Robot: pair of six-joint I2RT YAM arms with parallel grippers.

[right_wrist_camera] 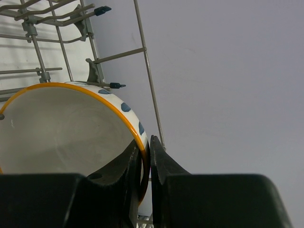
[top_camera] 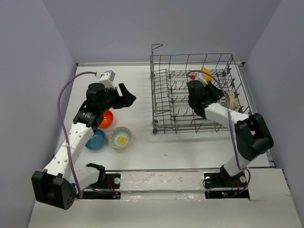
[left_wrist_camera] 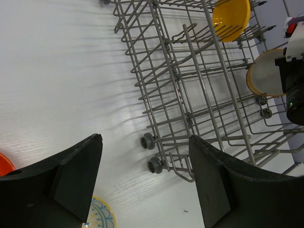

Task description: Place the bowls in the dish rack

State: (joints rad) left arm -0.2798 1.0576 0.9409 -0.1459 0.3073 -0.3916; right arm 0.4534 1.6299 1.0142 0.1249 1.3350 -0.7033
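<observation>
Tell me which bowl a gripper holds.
The white bowl with an orange rim and blue spots: the right gripper pinches its rim inside the dish rack. The yellow bowl stands free there; the orange-red bowl, blue bowl and flowered bowl sit on the table.

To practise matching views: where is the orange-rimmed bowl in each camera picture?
Top external: orange-rimmed bowl at the right end of the dish rack.
Left wrist: right edge, inside the rack.
Right wrist: lower left, pinched by the right gripper.
Shared landmark: the rack's wires.
</observation>
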